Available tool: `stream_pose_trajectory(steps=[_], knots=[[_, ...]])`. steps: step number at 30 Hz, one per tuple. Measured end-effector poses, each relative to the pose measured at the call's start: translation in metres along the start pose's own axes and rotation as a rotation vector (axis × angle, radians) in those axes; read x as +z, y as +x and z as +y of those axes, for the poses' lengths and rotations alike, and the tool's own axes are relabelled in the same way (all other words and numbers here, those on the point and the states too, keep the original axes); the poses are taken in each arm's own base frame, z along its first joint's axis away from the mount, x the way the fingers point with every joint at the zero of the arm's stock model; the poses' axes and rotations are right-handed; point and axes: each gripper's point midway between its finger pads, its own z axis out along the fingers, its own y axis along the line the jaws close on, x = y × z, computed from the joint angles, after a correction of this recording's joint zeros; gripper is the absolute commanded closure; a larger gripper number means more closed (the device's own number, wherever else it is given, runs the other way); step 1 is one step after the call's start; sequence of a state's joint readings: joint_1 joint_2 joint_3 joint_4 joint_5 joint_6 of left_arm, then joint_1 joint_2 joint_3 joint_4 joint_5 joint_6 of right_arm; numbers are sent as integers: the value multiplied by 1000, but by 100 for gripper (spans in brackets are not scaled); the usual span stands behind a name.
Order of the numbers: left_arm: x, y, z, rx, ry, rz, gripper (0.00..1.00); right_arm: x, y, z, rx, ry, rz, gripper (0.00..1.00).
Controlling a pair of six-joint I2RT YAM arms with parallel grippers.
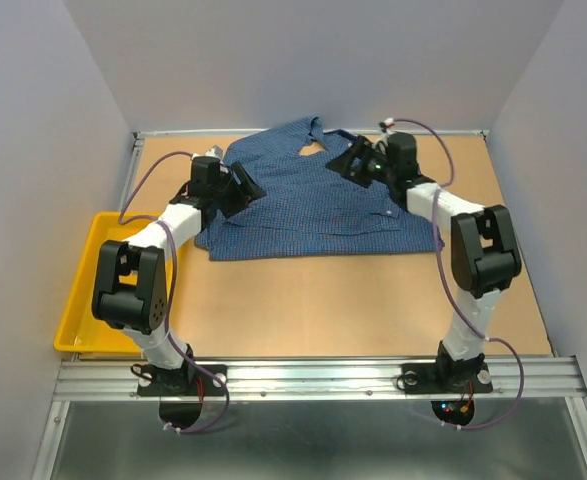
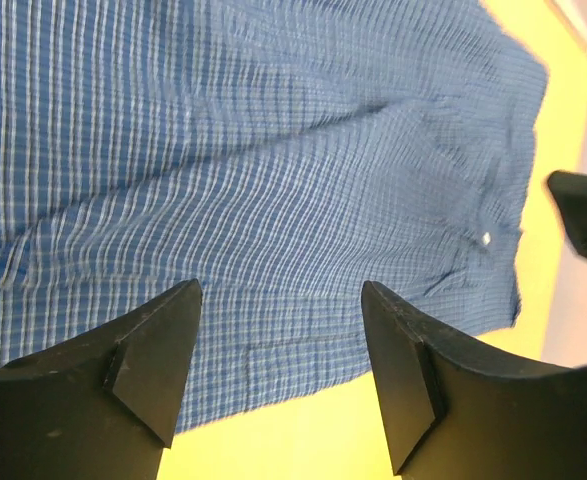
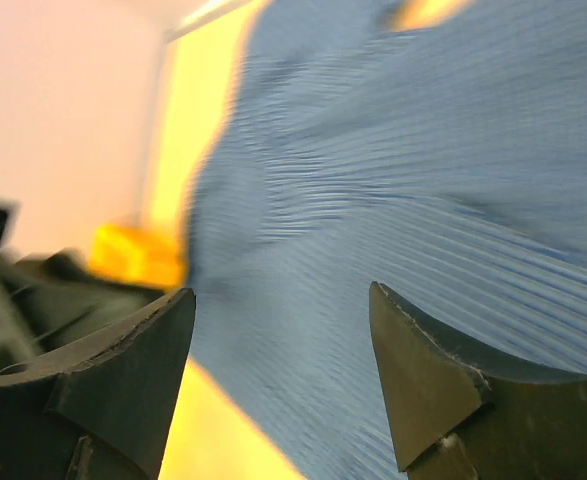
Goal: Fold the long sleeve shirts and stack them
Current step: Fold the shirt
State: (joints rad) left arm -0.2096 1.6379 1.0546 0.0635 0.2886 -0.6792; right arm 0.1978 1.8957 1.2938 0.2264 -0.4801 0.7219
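Note:
A blue finely checked long sleeve shirt (image 1: 313,205) lies spread on the table's far half, collar toward the back. My left gripper (image 1: 250,186) is open over the shirt's left edge; the left wrist view shows the cloth (image 2: 253,170) and its hem between the open fingers, nothing held. My right gripper (image 1: 345,158) is open over the shirt's upper right, near the collar; the right wrist view shows blurred cloth (image 3: 393,200) under the open fingers. A small white button (image 2: 487,238) shows on the cloth.
A yellow tray (image 1: 88,290) sits at the table's left edge beside the left arm. The brown tabletop (image 1: 353,310) lies bare in front of the shirt. Grey walls close in on three sides.

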Motion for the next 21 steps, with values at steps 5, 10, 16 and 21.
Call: stream_pose_trajectory(steps=[5,10,16,21], knots=[[18,-10,-5,-9,23,-22,35,66,55,93,-7,-227,98,25],[49,17,30,-57,-55,52,38,119,122,92,52,-248,227,25],[56,35,53,-102,-101,83,43,147,154,43,109,-176,275,25],[53,35,62,-158,-102,48,48,149,127,28,100,-158,214,25]])
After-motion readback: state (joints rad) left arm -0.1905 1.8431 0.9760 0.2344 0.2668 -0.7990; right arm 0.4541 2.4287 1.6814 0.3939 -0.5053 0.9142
